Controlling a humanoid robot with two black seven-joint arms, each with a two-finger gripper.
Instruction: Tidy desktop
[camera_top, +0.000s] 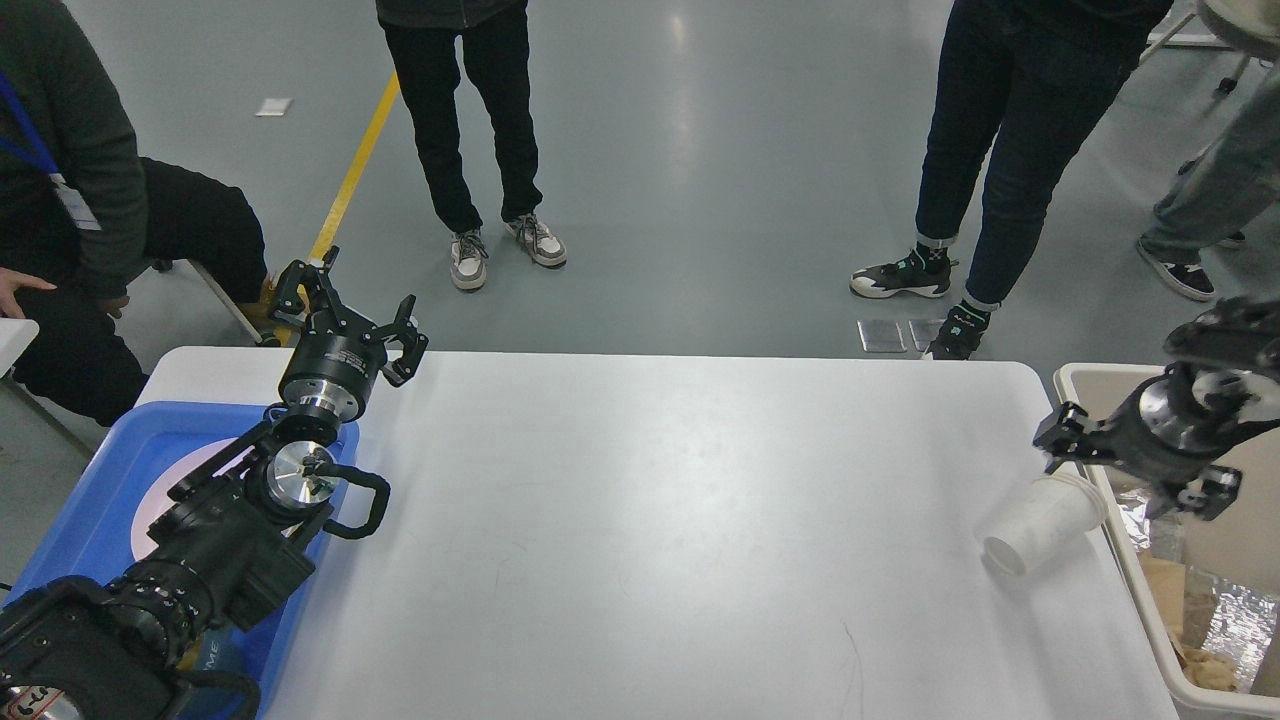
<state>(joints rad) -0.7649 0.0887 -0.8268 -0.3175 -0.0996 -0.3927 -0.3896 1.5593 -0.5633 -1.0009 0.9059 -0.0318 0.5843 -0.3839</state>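
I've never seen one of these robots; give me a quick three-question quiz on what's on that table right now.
1. True or false: the white paper cup stands upright on the desktop.
2. Which container lies nearest the cup? A) blue tray B) beige bin
3. Fill in: the left gripper has its fingers ____.

Key: 1. False, it lies on its side. 2. B. 3. Open, holding nothing.

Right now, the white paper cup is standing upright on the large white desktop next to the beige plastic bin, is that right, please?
Not quite: in the head view the white paper cup lies tipped on its side on the large white desktop, next to the beige plastic bin.
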